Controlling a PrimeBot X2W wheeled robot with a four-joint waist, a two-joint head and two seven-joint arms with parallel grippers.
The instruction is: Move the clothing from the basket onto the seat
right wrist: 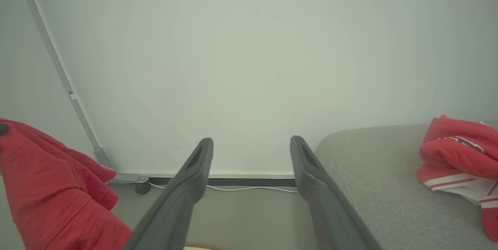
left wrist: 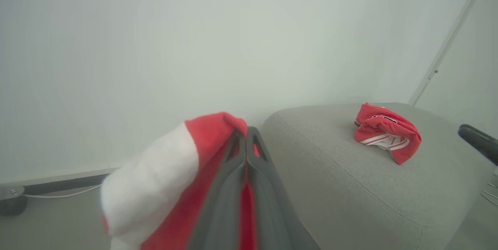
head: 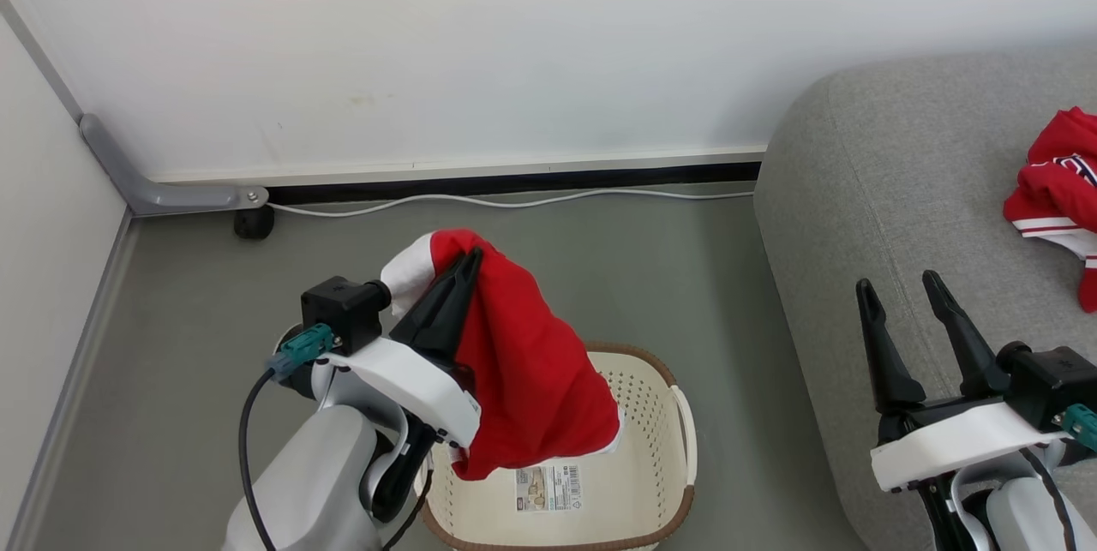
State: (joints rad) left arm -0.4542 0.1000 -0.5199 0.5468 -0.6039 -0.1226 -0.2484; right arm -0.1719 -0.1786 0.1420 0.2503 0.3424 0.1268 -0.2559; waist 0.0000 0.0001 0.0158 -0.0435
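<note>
While our left gripper [head: 470,260] is clamped on the plain red garment [head: 523,371], the cloth draped over it and hanging above the basket [head: 664,414], the step in hand is, as we judge it, the carry across to the seat [head: 900,191]. The seat stands just right of the basket, and the striped red garment [head: 1050,182] lies on it, well apart from the basket. Inside the basket we see its bare bottom and a paper label [head: 548,487], so this looks like the last piece. Our right gripper [head: 898,284] holds nothing, its jaws spread apart, further right of the basket, over the seat.

We want the hem raised above the basket rim before swinging right, so the cloth cannot snag and drag the light basket. We should pass well beyond the seat's rounded edge before letting go, since fabric dropped on that curve may slide off. A full spread of the jaws matters, as the cloth wraps them and may cling.
</note>
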